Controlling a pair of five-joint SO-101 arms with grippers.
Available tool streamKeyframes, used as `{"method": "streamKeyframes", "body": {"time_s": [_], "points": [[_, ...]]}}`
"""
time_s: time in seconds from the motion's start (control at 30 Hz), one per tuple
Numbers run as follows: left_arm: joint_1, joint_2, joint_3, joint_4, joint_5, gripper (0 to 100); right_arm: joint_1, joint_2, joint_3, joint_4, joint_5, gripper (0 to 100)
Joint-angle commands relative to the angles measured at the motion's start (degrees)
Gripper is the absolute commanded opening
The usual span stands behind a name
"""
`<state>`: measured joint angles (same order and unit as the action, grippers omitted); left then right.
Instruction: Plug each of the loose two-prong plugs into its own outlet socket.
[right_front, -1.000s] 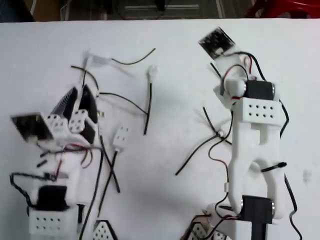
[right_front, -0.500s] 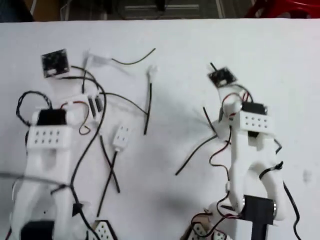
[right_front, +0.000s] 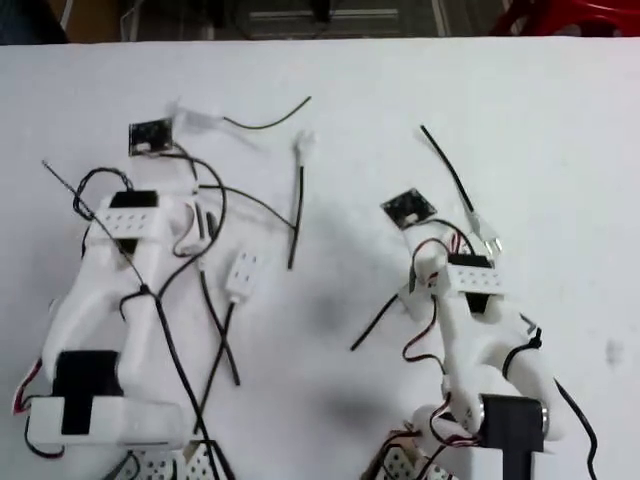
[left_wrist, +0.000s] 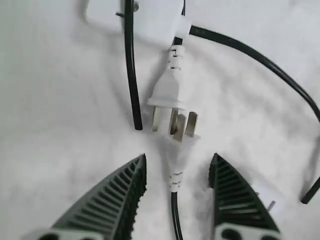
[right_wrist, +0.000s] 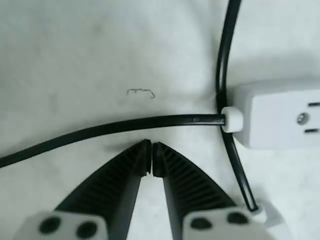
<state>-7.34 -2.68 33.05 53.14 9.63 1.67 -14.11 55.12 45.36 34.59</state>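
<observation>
- Lining up on a loose plug is judged to be the step in hand for the left gripper (left_wrist: 178, 161). Its jaws are spread wide over the table (left_wrist: 55, 110) and nothing is held.
- The white plug (left_wrist: 170, 90) is seen lying flat just beyond the open fingertips, with its prongs (left_wrist: 173, 122) turned toward the gripper.
- A collared cord (left_wrist: 173, 210) lies in line with the prongs and runs between the open fingers. It should be kept out of the closure, or it is likely to be pinched along with the plug.
- The grasp is best taken across the plug body, behind the prongs and ahead of the strain relief. The prongs are then left free and square for insertion. A grip on the cord alone would probably let the plug swing.
- The right gripper (right_wrist: 150, 150) is noted closed to a hairline gap with nothing between its jaws. Its tips stand just short of a black cord (right_wrist: 125, 127).
- That cord enters a white outlet socket (right_wrist: 280, 120), which lies slots-up just beside the tips.
- In the high view a second socket block (right_front: 243, 272) lies between the arms, nearer the left one. A spare plug (right_front: 482, 232) lies beside the right arm.
- No plug is seen seated, so the task is judged barely begun.
- The light socket block should be steadied during insertion, since it is likely to slide.
</observation>
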Motion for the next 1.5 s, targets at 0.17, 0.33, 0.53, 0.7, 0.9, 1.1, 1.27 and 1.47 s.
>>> {"method": "streamKeyframes", "body": {"time_s": [0.17,0.33,0.53,0.7,0.9,1.1,1.27,1.47], "points": [[2.42,8.92,-8.0,-0.7,-0.44,21,-0.48,-1.36,0.09,-0.75,-4.22,2.4],[2.42,15.69,-16.09,6.24,-0.35,21,-0.31,-1.27,0.09,-0.75,-4.22,2.4],[2.51,21.93,-23.3,12.13,-0.35,19,-0.31,-1.27,0.09,-0.75,-4.22,2.4],[2.77,23.96,-25.93,14.51,-0.79,7,-0.31,-1.27,0.09,-0.75,-4.22,2.4],[2.86,24.04,-25.76,14.77,-0.79,6,-0.31,-1.27,0.09,-0.75,-4.22,2.4],[4.35,23.52,-25.76,14.86,-0.79,3,-0.31,-1.19,0.09,-0.84,-4.22,2.4],[9.8,22.2,-30.07,20.92,-0.88,2,-0.22,-1.19,0.18,-1.54,-4.4,2.4],[12.35,10.15,-29.01,23.82,-0.88,2,-0.22,-1.19,0.18,-1.54,-4.4,2.4]]}}
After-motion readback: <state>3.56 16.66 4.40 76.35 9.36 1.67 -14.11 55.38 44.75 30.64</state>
